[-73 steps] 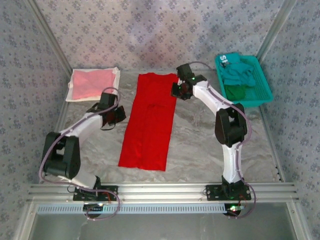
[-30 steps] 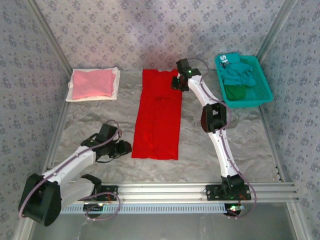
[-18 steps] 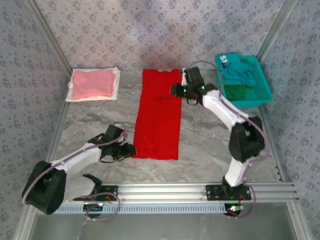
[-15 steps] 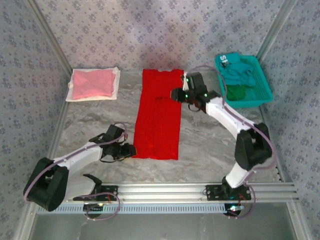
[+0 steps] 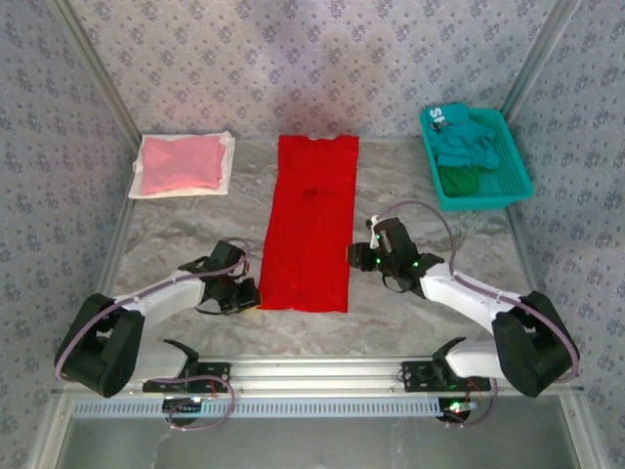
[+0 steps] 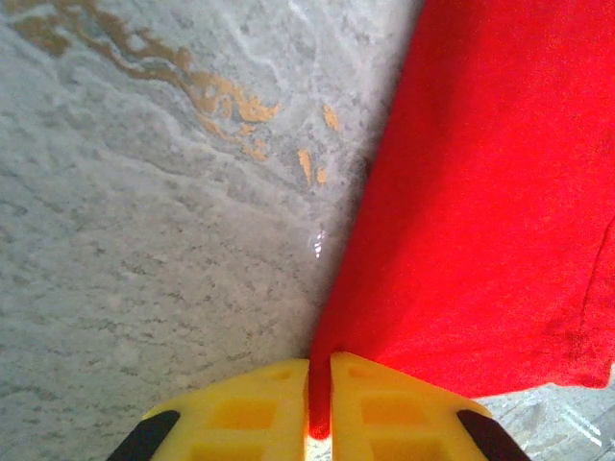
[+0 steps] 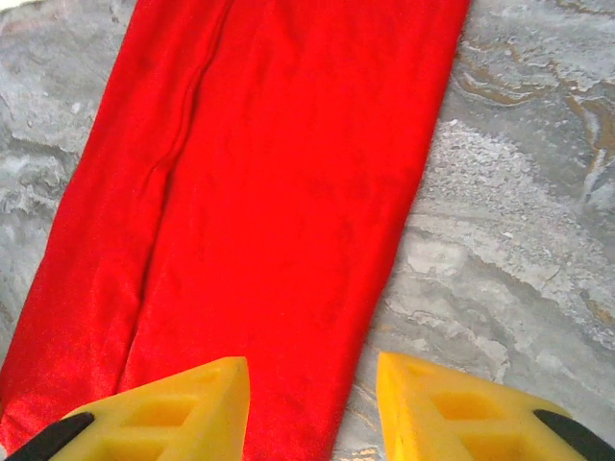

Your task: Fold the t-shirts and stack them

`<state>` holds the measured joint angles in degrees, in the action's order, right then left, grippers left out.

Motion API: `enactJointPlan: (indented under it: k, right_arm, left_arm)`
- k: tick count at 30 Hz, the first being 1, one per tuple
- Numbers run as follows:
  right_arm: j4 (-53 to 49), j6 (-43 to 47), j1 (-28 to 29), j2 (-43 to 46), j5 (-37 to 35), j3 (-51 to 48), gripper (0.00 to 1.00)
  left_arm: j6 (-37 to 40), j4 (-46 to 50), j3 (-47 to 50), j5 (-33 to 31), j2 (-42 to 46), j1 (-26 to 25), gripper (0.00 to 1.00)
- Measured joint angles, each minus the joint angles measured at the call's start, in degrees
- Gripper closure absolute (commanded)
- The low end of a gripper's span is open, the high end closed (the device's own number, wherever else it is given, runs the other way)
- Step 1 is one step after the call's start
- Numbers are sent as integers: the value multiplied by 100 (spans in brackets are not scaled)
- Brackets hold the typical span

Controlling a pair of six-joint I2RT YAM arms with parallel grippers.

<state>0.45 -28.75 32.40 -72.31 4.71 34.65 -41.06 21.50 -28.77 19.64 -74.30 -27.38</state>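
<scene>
A bright red t-shirt [image 5: 309, 220] lies folded into a long strip down the middle of the table. My left gripper [image 5: 246, 294] sits at the strip's near left corner, shut on the red cloth [image 6: 321, 403], which is pinched between the yellow fingers [image 6: 240, 413]. My right gripper [image 5: 357, 258] hovers at the strip's right edge, open, its yellow fingers [image 7: 183, 403] straddling the red t-shirt's [image 7: 279, 192] edge. A folded pale pink t-shirt [image 5: 178, 162] rests at the back left. Teal and dark green t-shirts [image 5: 467, 151] are heaped in the basket.
The pink shirt lies on a flat white sheet [image 5: 227, 149]. A teal mesh basket [image 5: 516, 171] stands at the back right. Patterned walls close in the marbled table [image 5: 420, 215], and an aluminium rail [image 5: 312, 369] runs along the near edge.
My right arm has swung from the shirt's far right corner down to its near right edge. My left gripper has come down toward the near edge and closed on the near left corner.
</scene>
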Motion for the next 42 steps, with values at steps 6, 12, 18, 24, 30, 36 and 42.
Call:
enactJointPlan:
  k: [6,12,18,24,30,36,42]
  right_arm:
    - [-24,-186,184,299,-2,-472,58]
    - [-142,-529,356,654,13,-903,58]
    - [-247,-1108,564,909,317,-1327,46]
    - [-227,-1497,730,841,739,-1351,45]
    - [-96,-1681,990,262,966,-1231,48]
    - [-111,-1845,1213,-83,822,-986,55]
    - [-199,-2000,1379,-376,811,-772,78]
  left_arm:
    - [2,-83,13,33,114,-7,100]
    - [-17,-431,101,11,315,-94,100]
    - [-26,-533,280,9,654,-116,100]
    - [-144,-514,503,-52,844,-271,100]
    - [-289,-483,531,-103,1204,-404,100]
    - [-459,-455,678,-125,1668,-426,100]
    - [-470,-323,719,-144,1698,-426,100]
